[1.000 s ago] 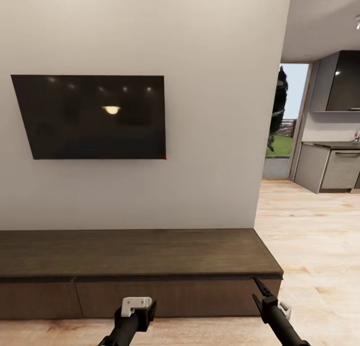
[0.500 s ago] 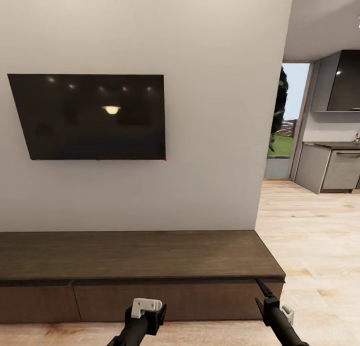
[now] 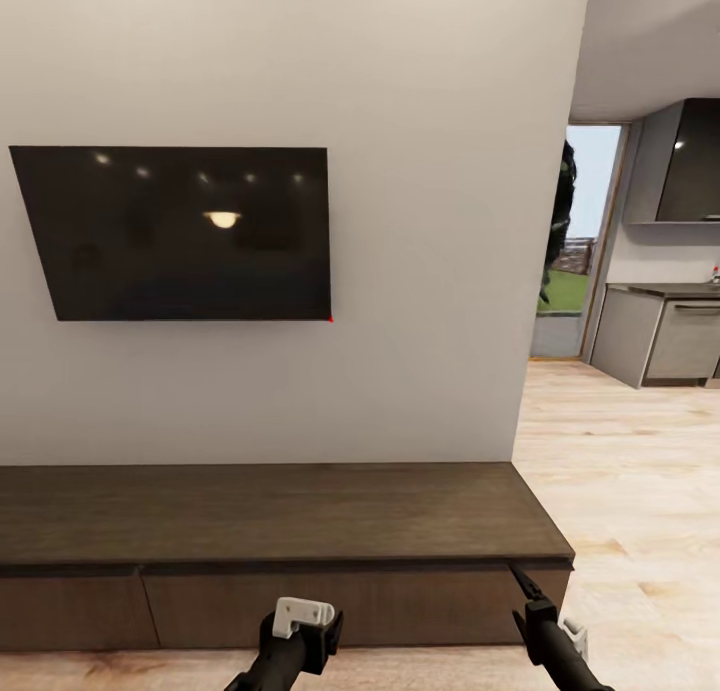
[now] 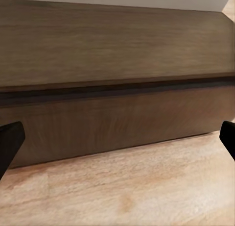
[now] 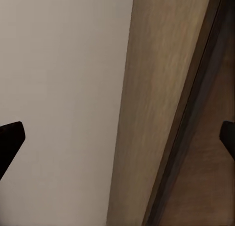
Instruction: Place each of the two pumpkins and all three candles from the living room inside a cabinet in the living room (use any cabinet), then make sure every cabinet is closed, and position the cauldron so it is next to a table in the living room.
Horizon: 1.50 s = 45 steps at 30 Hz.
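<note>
Cabinet (image 3: 280, 531): long, low, dark-brown wood unit set against the wall. Flat handleless drawer fronts sit flush, all closed. Top surface bare. Its right end stands by the room opening.

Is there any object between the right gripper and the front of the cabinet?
Nothing visible stands between them. The right gripper is open, its fingertips close to the right end of the cabinet front, near the top edge. Only bare floor lies beside it.

Black arms; left claw (image 3: 303, 619) with white block on wrist; right claw (image 3: 524, 593) slim, pointed black fingers.
</note>
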### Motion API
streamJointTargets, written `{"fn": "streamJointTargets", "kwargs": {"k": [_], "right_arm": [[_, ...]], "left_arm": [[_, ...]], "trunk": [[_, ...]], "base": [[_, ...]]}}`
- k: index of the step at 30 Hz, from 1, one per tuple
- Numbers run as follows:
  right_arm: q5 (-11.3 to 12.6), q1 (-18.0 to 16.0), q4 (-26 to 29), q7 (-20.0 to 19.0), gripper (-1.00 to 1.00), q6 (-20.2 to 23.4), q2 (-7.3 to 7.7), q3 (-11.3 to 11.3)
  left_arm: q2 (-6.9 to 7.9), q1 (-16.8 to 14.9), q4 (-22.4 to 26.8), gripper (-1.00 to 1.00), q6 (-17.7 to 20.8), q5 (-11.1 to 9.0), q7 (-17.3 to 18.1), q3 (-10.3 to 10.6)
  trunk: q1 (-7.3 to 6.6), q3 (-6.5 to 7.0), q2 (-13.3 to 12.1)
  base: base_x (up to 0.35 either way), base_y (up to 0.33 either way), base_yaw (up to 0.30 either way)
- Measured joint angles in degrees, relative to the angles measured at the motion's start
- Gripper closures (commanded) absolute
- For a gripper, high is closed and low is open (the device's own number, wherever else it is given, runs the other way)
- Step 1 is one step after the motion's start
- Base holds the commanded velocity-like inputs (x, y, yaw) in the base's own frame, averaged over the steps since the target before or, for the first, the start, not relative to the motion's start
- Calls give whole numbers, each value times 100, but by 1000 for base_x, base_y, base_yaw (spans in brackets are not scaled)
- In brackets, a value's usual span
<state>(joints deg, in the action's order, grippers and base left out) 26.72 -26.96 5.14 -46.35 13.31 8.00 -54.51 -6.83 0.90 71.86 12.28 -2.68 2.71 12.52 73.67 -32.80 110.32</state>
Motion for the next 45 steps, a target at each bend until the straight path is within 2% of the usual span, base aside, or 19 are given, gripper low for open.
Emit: {"fn": "streamJointTargets", "kwargs": {"k": [6,10,16,33,45], "right_arm": [[1,0,-3,70,-100,10,14,-1],[1,-2,-4,86,-100,12,40,-2],[1,-8,-4,83,-100,13,39,6],[1,-9,-4,98,-100,11,34,-1],[9,-9,-4,284,-100,8,34,1]], "left_arm": [[4,-2,-6,-100,4,7,0,24],[5,-2,-13,-100,9,17,0,218],[6,-2,-8,-100,50,20,0,317],[2,-2,-6,-100,134,5,-4,337],[0,-2,-12,-100,134,8,-22,337]], "trunk": [[-1,0,0],[-1,0,0],[-1,0,0],[-1,0,0],[0,0,0]], "base": [[30,13,0],[73,45,0],[73,24,0],[121,25,0],[76,3,0]]}}
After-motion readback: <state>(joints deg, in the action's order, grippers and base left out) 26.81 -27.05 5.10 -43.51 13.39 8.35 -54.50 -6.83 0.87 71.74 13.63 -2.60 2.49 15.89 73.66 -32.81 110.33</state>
